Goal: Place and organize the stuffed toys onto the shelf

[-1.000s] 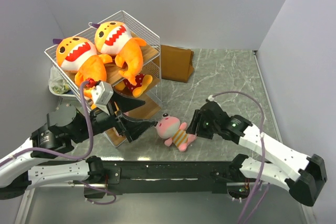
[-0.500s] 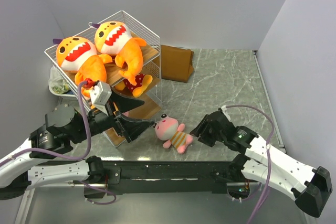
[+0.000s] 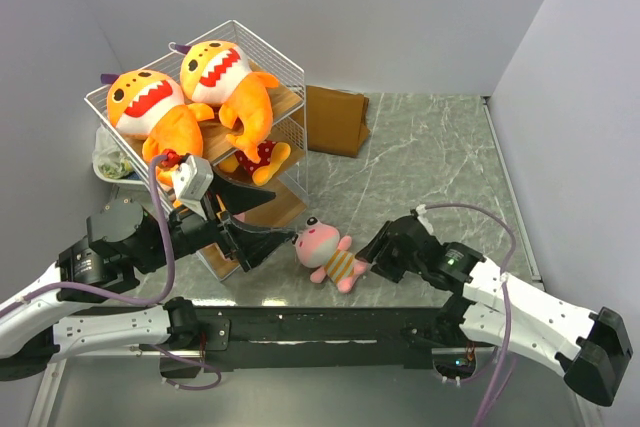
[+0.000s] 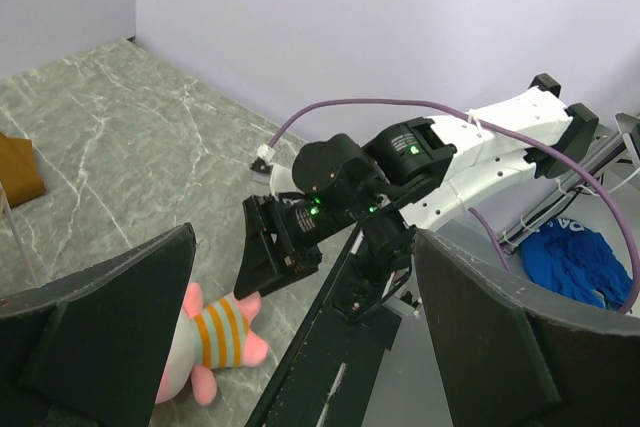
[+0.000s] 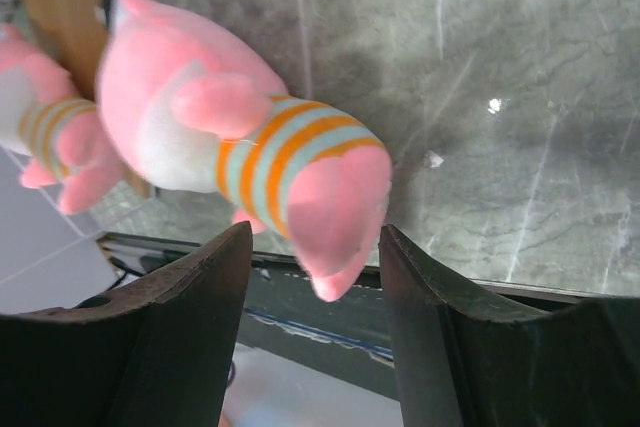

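Observation:
A pink plush in a striped shirt [image 3: 328, 252] lies on the marble table beside the shelf [image 3: 285, 82]. My right gripper [image 3: 370, 255] is open, and the plush's leg [image 5: 335, 207] lies between its fingers [image 5: 190, 317] without being pinched. My left gripper [image 3: 285, 215] is open and empty just left of the plush, which also shows in the left wrist view [image 4: 215, 332]. Two orange sharks [image 3: 150, 102] [image 3: 228, 72] sit on the top tier. A red-dotted toy [image 3: 258, 155] sits on the tier below. The pink plush's reflection shows by a wooden board.
A brown folded bag [image 3: 335, 119] lies behind the shelf, to its right. A white tray [image 3: 108, 162] sits left of the shelf. The black base rail [image 3: 320, 327] runs along the near edge. Walls close in at the left, back and right.
My right arm dropped toward the near edge and then eased left, so its open fingers now stand around the pink plush's leg. The left arm has not moved.

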### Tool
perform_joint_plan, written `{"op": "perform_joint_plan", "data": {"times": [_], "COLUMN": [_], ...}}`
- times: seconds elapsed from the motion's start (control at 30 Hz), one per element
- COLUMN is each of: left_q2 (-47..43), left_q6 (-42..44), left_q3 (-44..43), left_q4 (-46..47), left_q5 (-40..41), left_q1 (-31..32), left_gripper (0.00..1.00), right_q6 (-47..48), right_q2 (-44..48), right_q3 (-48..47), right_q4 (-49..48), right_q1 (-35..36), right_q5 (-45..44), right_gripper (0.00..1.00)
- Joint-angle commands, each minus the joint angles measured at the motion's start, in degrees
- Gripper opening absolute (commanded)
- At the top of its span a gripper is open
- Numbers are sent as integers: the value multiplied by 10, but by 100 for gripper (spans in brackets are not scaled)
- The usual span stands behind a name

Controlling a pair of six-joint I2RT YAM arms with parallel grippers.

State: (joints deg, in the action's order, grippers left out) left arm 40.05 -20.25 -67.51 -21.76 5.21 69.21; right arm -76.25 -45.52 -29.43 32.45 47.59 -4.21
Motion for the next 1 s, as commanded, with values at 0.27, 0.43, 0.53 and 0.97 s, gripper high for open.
{"op": "perform_joint_plan", "data": {"times": [0.27, 0.43, 0.53, 0.97], "left_q2": [-3, -8, -11, -3], "left_q6": [1, -4, -5, -8], "left_q3": [4, 11, 12, -3], "left_q4": [21, 22, 28, 33], "left_q5": [-1, -2, -6, -9], "left_q1": [2, 2, 2, 2], "left_gripper": [96, 97, 96, 96], "right_q6": [-21, -23, -20, 33], "right_q2": [-54, -34, -4, -120], "right_q3": [69, 91, 87, -7], "right_q4": [-135, -203, -243, -389], "right_q1": [39, 45, 58, 69], "right_q5": [-47, -29, -31, -17], "right_gripper": [49, 0, 0, 0]}}
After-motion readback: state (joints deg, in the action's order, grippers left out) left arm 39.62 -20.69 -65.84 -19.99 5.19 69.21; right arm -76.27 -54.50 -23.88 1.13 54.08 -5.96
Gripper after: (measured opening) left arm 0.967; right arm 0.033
